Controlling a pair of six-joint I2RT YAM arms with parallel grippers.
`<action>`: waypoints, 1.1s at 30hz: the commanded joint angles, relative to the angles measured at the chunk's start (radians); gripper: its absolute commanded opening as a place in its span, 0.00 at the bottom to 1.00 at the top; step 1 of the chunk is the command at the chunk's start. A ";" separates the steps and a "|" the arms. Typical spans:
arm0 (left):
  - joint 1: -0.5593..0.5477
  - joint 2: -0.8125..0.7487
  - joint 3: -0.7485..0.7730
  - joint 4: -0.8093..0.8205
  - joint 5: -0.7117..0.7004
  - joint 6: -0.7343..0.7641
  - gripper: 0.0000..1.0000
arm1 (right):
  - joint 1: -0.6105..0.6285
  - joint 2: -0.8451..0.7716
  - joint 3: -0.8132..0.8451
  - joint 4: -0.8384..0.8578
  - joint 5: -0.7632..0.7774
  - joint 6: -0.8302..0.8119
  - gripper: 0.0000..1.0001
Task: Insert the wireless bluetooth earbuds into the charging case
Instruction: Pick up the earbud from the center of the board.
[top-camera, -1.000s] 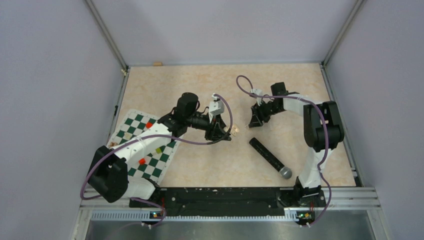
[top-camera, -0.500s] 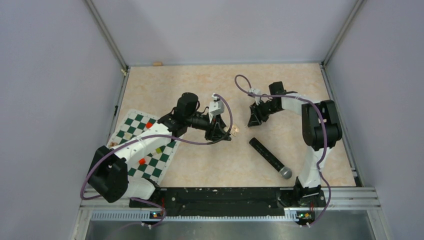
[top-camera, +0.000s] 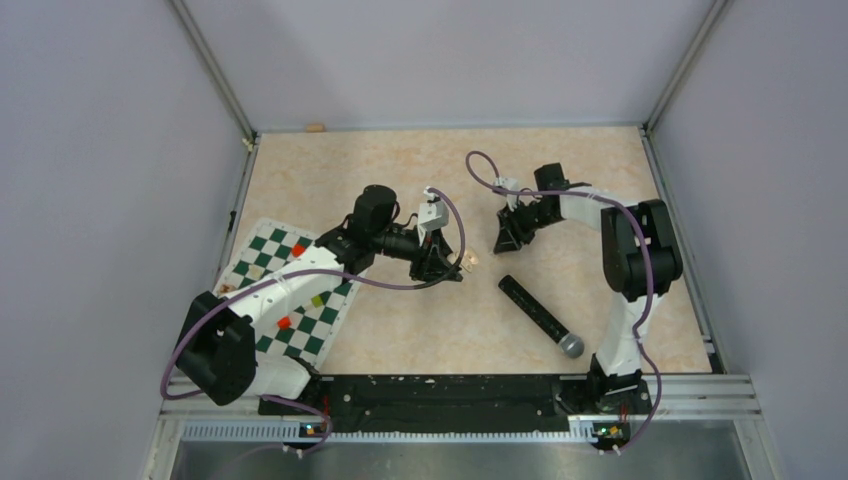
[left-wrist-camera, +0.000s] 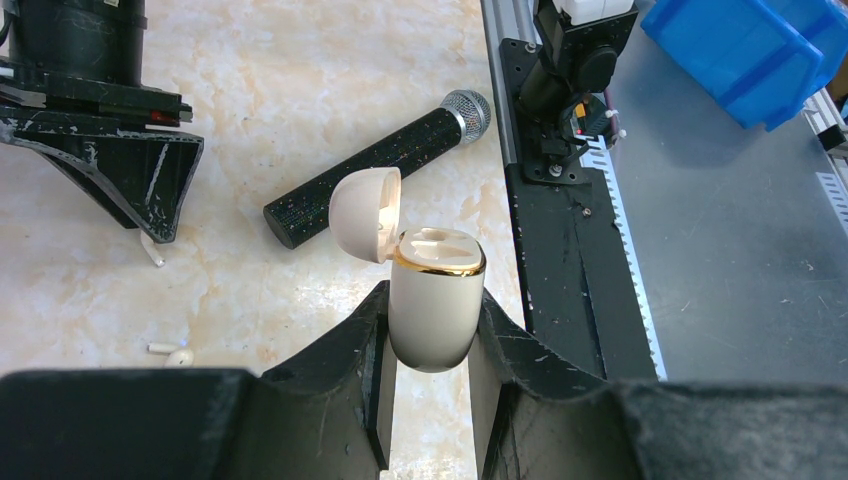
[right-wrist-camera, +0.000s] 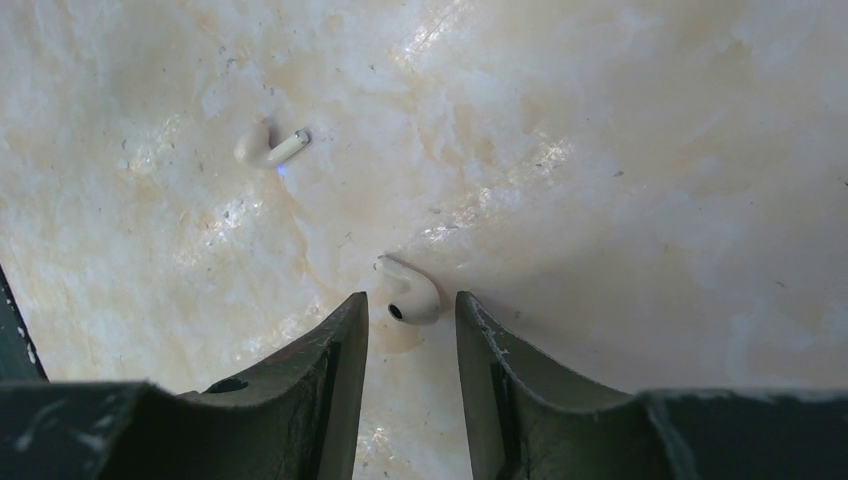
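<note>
I judge the earbud (right-wrist-camera: 410, 297) between the spread jaws of my right gripper (right-wrist-camera: 408, 302) tiny, light, slippery, best pinched across its bulb; the left gripper (left-wrist-camera: 432, 300) has its jaws clamped on the open charging case (left-wrist-camera: 432, 325).

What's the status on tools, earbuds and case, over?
Left tool shut on open charging case. Right tool open, straddling one earbud on table. Second earbud loose beyond it. Microphone nearby, not blocking.

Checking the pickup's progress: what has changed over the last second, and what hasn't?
The right gripper edged slightly toward the far side of the table and leftward; its open jaws straddle an earbud lying there, not gripping it. The left gripper stays shut on the open charging case; the microphone has not moved.
</note>
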 joint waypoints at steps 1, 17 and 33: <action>0.004 -0.027 -0.004 0.040 0.015 0.005 0.00 | 0.020 0.045 0.005 -0.035 0.088 -0.020 0.37; 0.004 -0.029 -0.006 0.040 0.013 0.006 0.00 | 0.023 -0.011 0.007 -0.032 0.022 -0.028 0.11; 0.011 -0.011 0.006 0.050 -0.119 -0.013 0.00 | 0.014 -0.388 -0.003 0.051 0.184 0.088 0.08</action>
